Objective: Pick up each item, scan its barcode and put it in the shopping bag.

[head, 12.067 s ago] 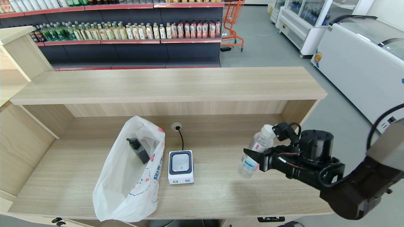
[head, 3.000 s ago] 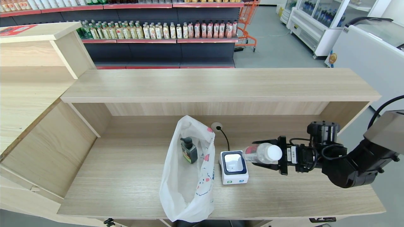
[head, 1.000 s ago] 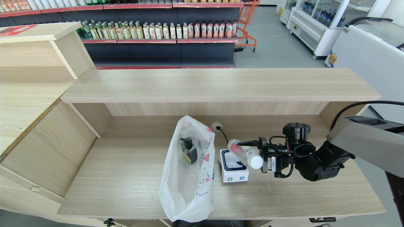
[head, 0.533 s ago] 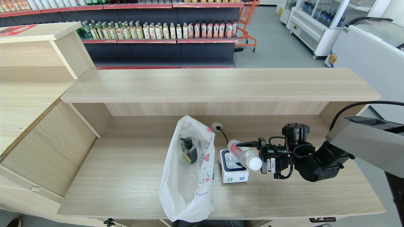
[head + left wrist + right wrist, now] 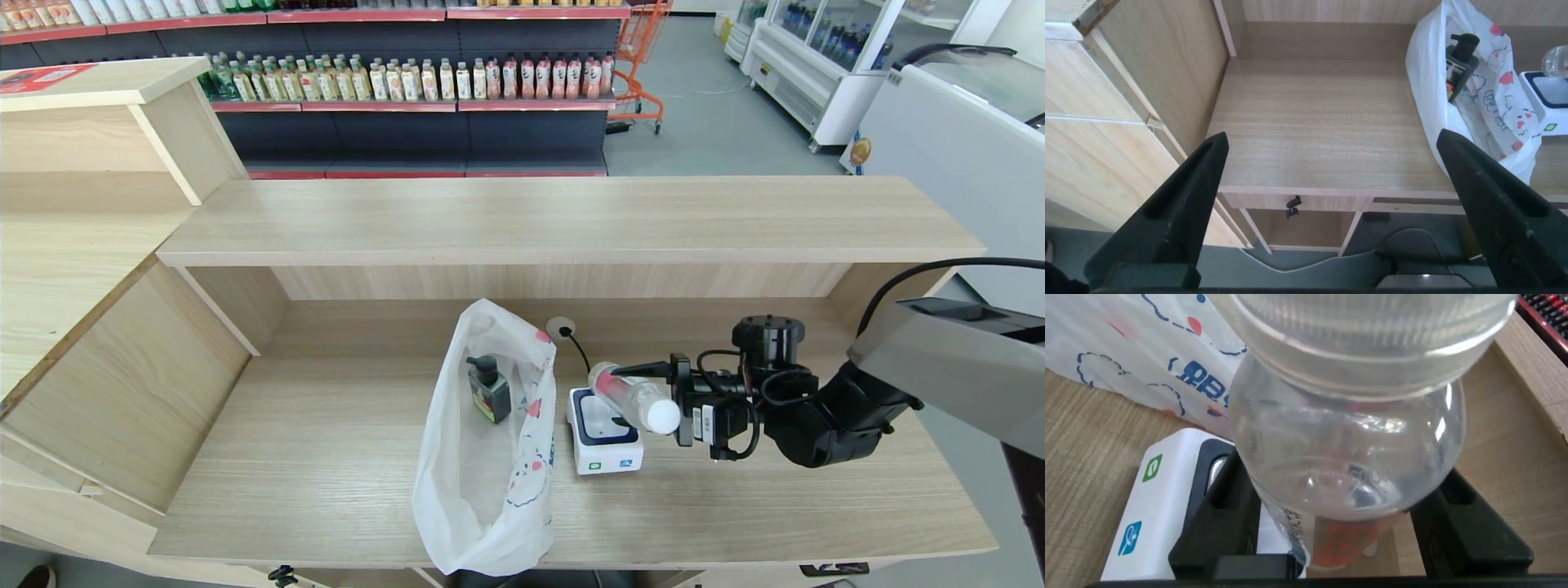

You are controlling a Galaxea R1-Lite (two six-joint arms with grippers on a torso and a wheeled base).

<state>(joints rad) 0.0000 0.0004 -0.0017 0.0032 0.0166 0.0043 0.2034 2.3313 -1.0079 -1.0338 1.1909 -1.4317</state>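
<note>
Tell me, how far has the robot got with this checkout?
Done: a dark pump bottle already stands inside the shopping bag. In hand: the right end effector grips a clear water bottle, lying sideways just above the scanner, so it looks mid-scan. Left: that bottle is not yet in the bag.

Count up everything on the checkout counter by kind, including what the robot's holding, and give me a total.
clear water bottle: 1
dark pump bottle: 1
shopping bag: 1
barcode scanner: 1
Total: 4
</note>
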